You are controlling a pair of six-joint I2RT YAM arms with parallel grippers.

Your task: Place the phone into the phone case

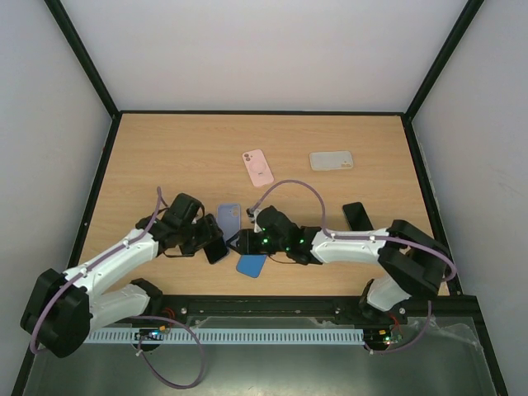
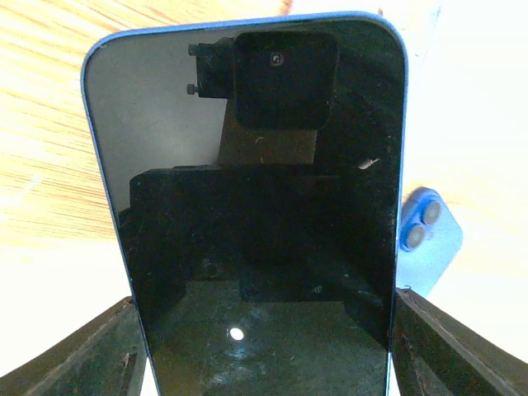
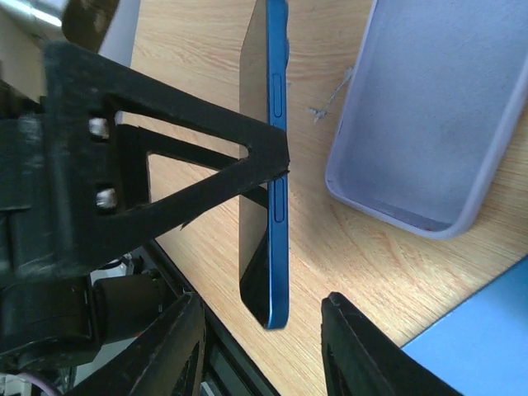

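The left gripper [image 1: 213, 241] clamps the blue phone [image 2: 247, 247] by its long edges, while at the phone's 3 o'clock the right gripper [image 3: 264, 330] straddles its thin edge, fingers narrowly apart and not touching, and the lilac phone case [image 3: 429, 107] lies hollow-side up at 1 o'clock.
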